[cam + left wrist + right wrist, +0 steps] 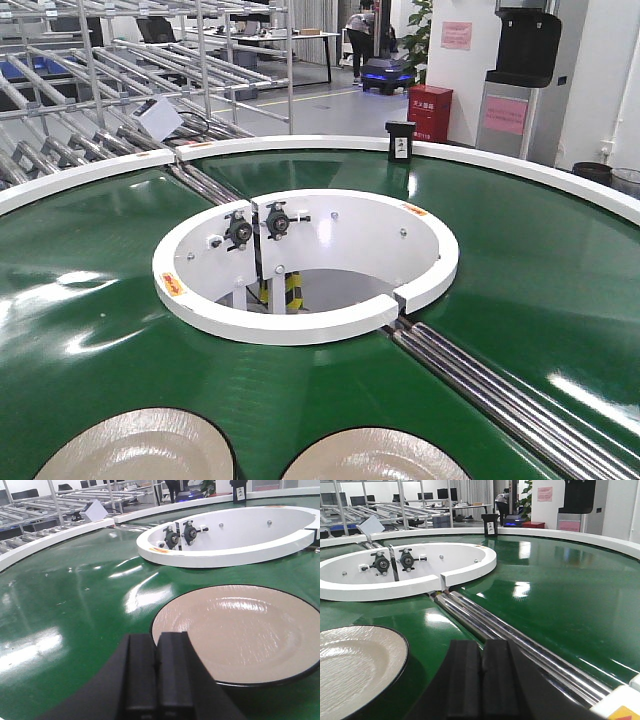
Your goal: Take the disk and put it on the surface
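Two beige disks with dark rims lie flat on the green belt (100, 300) at the near edge of the front view, one on the left (135, 445) and one on the right (375, 455). In the left wrist view a disk (235, 630) lies just ahead and to the right of my left gripper (156, 637), which is shut and empty. In the right wrist view a disk (350, 665) lies to the left of my right gripper (481, 644), also shut with nothing in it. Neither gripper touches a disk. The surface is in view.
A white inner ring (300, 325) with bearing mounts (240, 230) rises from the belt's centre. Steel rollers (500, 390) cross the belt on the right, just ahead of my right gripper. A black box (400, 140) stands on the white outer rim. Roller racks (100, 80) stand behind.
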